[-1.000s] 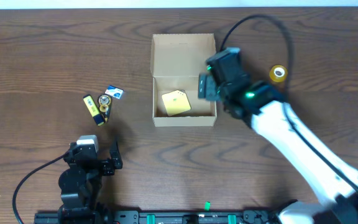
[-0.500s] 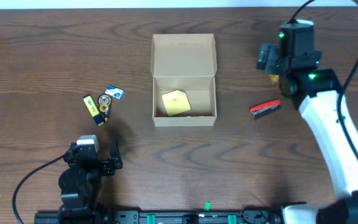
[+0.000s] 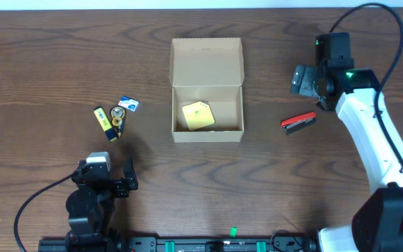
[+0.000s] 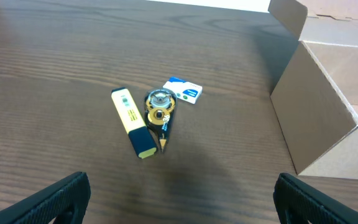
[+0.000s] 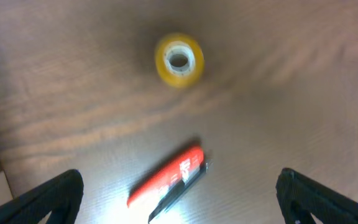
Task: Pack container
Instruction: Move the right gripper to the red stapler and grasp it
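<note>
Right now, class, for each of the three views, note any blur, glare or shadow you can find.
Overhead: sharp, evenly lit, faint shadow inside the box. Left wrist: crisp, soft shadow near the highlighter. Right wrist: blurred throughout, the tape and red tool smeared, white glare on the table at the tool's lower end.

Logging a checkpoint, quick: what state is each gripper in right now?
Left gripper: open, holding nothing.
Right gripper: open, holding nothing.
</note>
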`<state>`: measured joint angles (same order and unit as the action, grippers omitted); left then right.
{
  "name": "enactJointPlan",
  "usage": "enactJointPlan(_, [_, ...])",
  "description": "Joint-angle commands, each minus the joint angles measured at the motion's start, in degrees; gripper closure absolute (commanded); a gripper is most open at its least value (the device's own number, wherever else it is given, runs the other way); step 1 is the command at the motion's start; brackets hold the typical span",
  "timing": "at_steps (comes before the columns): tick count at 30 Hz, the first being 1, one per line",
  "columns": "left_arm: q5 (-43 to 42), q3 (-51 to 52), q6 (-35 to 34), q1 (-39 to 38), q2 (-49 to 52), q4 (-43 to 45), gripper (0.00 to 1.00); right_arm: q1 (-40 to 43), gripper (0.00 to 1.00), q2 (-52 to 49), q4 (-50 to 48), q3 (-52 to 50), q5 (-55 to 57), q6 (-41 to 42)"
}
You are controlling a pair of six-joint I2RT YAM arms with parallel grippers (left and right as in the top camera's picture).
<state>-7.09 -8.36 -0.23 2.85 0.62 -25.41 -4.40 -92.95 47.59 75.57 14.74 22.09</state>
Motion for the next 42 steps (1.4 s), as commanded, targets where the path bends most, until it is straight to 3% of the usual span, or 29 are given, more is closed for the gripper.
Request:
enactJointPlan(1, [0.0,1.1,-0.4,0.0,-0.4,0.0,0.05,0.2,0.01,0.0,3.6,0.0,-0.2,13.5])
enactJointPlan(6, [0.0,1.1,-0.4,0.0,-0.4,0.0,0.05,0.1,0.01,0.0,12.1,0.0,-0.2,30.8])
enactJointPlan(18, [0.0,1.1,-0.4,0.0,-0.4,0.0,0.05,-3.1,0.01,0.0,14.7,0.0,-3.3,37.4])
enactJointPlan(26, [0.0,1.1,-0.4,0.0,-0.4,0.0,0.05,-3.1,0.01,0.0,14.8,0.0,-4.4,49.0])
enactJointPlan(32, [0.0,1.1,-0.4,0.0,-0.4,0.0,0.05,-4.1,0.01,0.0,4.3,0.0,-7.8,43.6])
enactJointPlan(39, [0.0,1.1,-0.4,0.0,-0.4,0.0,0.05,-4.5,0.01,0.0,15.9,0.0,-7.8,53.0])
enactJointPlan(42, [0.0,1.1,-0.4,0.0,-0.4,0.0,0.05,-4.2,0.01,-0.7,16.7,-0.9,-7.8,56.9])
